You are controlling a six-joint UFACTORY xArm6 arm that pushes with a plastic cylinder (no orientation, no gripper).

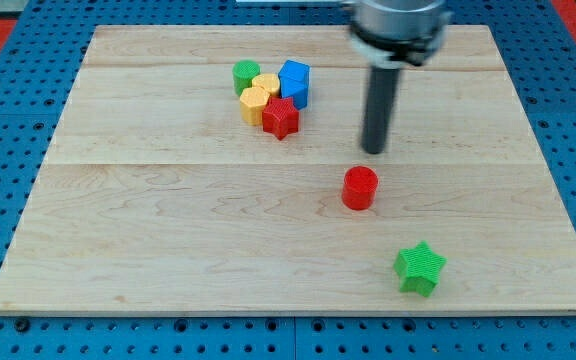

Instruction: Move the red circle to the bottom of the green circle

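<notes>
The red circle [360,187] stands near the middle of the wooden board [168,240], a little to the view's right. The green circle [245,75] sits at the view's upper left of a cluster near the board's top. My tip [373,150] is just above and slightly right of the red circle, a short gap away. The rod rises from there to the arm's head at the view's top.
Touching the green circle's cluster are two yellow blocks [258,98], two blue blocks [294,80] and a red star [281,118]. A green star [420,267] lies at the view's lower right. A blue pegboard [8,130] surrounds the board.
</notes>
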